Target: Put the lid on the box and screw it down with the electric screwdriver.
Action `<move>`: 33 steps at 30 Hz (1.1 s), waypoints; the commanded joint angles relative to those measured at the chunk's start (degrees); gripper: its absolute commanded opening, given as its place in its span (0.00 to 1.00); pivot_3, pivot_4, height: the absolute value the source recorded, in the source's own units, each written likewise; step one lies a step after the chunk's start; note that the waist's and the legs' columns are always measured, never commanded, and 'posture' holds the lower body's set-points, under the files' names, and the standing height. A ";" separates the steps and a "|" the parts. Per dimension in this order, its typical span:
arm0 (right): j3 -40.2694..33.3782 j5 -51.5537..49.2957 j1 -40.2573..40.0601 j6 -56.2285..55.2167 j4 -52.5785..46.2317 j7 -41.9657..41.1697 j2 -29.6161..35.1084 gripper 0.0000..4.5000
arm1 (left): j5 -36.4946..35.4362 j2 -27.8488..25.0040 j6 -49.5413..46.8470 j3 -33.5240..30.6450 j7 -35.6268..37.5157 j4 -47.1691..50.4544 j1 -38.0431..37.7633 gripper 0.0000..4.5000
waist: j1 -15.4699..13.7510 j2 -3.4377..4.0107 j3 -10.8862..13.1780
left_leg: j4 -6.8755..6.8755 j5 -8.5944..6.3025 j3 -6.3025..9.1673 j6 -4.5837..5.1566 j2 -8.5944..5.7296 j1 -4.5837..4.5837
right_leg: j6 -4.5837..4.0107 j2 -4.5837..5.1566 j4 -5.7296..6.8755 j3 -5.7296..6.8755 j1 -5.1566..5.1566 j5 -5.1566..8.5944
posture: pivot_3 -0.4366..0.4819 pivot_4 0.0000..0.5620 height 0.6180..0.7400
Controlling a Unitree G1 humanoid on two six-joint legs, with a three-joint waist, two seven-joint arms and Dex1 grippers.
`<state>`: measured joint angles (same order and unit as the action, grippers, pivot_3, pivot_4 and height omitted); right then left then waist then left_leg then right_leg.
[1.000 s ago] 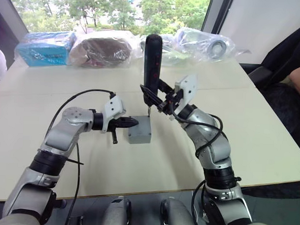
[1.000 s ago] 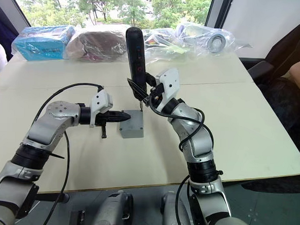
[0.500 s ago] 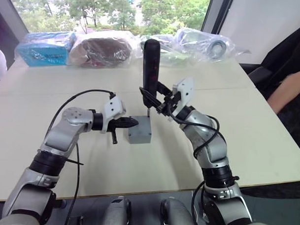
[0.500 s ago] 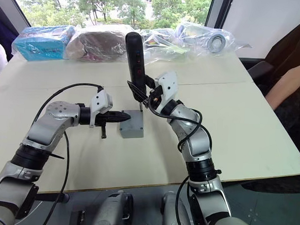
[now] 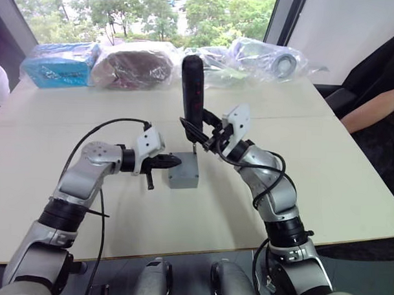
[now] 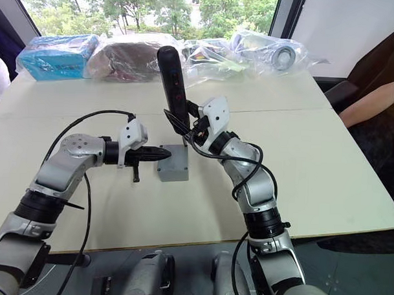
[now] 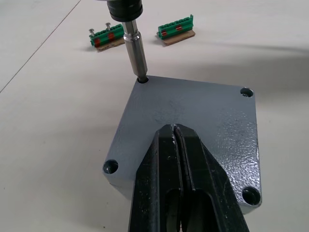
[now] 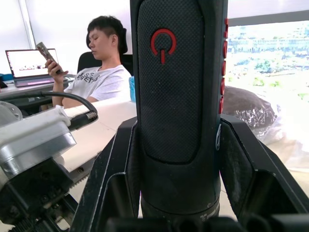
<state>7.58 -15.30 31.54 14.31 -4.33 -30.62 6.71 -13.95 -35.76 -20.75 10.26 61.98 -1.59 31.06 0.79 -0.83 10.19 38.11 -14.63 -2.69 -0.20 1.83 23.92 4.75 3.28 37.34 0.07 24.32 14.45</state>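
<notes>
The grey box (image 5: 183,182) stands mid-table with the lid (image 7: 203,111) lying flat on top of it. My right gripper (image 5: 208,136) is shut on the electric screwdriver (image 5: 192,89), a black cylinder held nearly upright and leaning a little left. Its metal bit (image 7: 135,55) sits in the screw hole at one far corner of the lid. The other three corner holes show as open recesses. My left gripper (image 7: 174,129) is shut, its fingertips lying over the lid's near edge from the left. The screwdriver (image 8: 181,96) shows between my right fingers (image 8: 108,169).
Two small green terminal blocks (image 7: 108,36) (image 7: 176,34) lie on the table beyond the box. Plastic-wrapped bundles (image 5: 132,62) and a blue packet (image 5: 57,62) line the far edge. A person's arm (image 5: 373,109) reaches in at the right. Another person (image 8: 99,72) sits at a desk.
The screwdriver's top has tilted to the left and my right gripper has shifted slightly left with it. The person's arm at the right has come further into view. My left gripper is unchanged.
</notes>
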 commanded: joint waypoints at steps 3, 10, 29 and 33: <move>0.08 0.75 -2.00 5.67 3.90 2.16 0.72 0.38 | 1.40 -0.46 0.29 0.76 0.18 0.63 -1.04 0.00 | -0.03 -0.08 -0.17 | -0.03 0.00 0.00 0.00 0.00 -0.28 | -0.01 0.00 -0.01 0.00 -0.28 0.01 | 0.48 0.27 1.00; 2.56 3.10 -3.47 7.44 4.12 2.92 1.82 0.38 | 2.31 -0.25 0.63 1.60 0.50 0.62 -1.16 0.00 | -0.07 -0.15 -0.65 | -0.15 -0.02 0.05 0.01 0.03 -0.78 | -0.20 0.05 -0.18 0.04 -0.85 0.12 | 0.48 0.27 1.00; 2.18 2.31 -3.82 10.32 3.02 4.14 2.11 0.38 | 5.14 0.00 3.09 3.78 0.95 -2.87 -1.15 0.00 | -0.16 -0.25 -1.43 | -0.68 -0.03 0.15 0.02 -0.01 -1.51 | -0.41 0.37 -0.39 0.00 -1.37 0.28 | 0.48 0.27 1.00; 1.97 2.30 -3.60 10.29 3.08 4.09 2.28 0.38 | 5.07 0.10 2.83 3.79 0.78 -2.54 -1.21 0.00 | -0.16 -0.25 -1.45 | -0.77 -0.03 0.16 0.02 -0.01 -1.54 | -0.43 0.37 -0.42 0.00 -1.38 0.29 | 0.48 0.27 1.00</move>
<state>8.90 -14.15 30.60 20.30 -4.86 -26.54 7.52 -10.50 -35.67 -17.02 12.36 62.44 -3.59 30.25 0.62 -1.08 8.74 37.34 -14.66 -2.53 -0.18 1.83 22.37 4.33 3.65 36.92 0.07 22.94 14.74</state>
